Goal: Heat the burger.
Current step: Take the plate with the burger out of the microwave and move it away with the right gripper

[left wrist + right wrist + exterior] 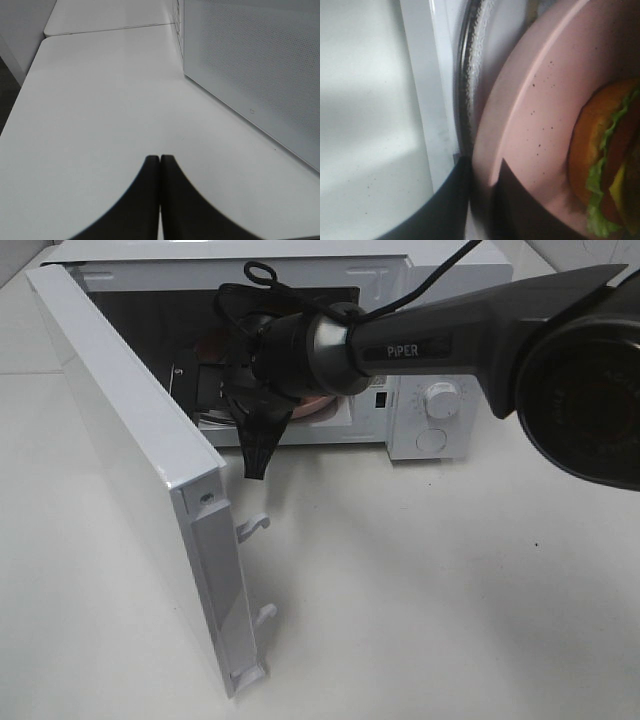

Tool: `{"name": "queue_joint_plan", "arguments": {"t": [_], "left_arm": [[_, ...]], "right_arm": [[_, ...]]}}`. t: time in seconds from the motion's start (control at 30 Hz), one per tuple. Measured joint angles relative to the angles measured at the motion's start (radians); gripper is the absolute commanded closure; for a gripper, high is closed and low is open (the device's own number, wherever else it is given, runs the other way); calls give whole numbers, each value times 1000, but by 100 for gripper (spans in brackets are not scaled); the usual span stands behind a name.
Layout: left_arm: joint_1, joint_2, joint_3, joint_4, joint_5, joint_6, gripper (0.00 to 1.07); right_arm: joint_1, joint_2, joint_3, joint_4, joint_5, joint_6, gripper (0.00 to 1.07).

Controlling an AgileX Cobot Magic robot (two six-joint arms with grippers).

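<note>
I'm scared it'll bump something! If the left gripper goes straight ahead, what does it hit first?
Probably nothing soon: the left gripper points along the table, with the microwave off to one side. Farther out, depth is unclear.

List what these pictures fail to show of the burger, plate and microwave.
- burger: right wrist view, cut off by the picture's edge; exterior high view, hidden behind the right arm.
- pink plate: exterior high view, only a sliver shows past the arm.
- dial markings on the microwave: exterior high view, too small to read.
</note>
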State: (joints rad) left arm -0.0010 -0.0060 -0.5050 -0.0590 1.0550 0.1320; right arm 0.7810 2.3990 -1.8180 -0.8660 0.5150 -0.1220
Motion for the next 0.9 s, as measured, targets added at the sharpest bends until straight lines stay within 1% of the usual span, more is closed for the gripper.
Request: {"name": "queue_joint_plan", "arguments": {"t": [0.1,0.13,0.27,0.3,0.6,0.63,0.7,0.73,0.8,0.83,0.87,0.9], "left_arm": [[0,0,0,0,0,0,106],[0,0,0,0,0,0,106],[0,0,0,0,0,0,106],[0,0,0,0,0,0,106],[0,0,0,0,0,0,106],[0,0,0,0,0,0,106],[0,0,0,0,0,0,106],[0,0,0,0,0,0,106],[0,0,0,0,0,0,106],[0,0,0,0,0,0,106],[0,0,0,0,0,0,106],[0,0,0,0,0,0,106]], "right_arm": [[0,-1,0,17,1,-20,107],[0,-3,0,43,3,-45,107],[0,-11,0,81,8,-101,107],[0,-16,0,110,19,-133,107],[0,-45,14,164,29,-168,107],[0,-65,38,186,28,-199,107],[0,-76,50,200,27,-211,107],[0,-100,86,221,19,-239,107],[0,-114,103,225,10,-250,107],[0,-139,146,228,-9,-268,107],[0,-139,146,228,-9,-268,107],[0,-168,190,234,-31,-282,107]]}}
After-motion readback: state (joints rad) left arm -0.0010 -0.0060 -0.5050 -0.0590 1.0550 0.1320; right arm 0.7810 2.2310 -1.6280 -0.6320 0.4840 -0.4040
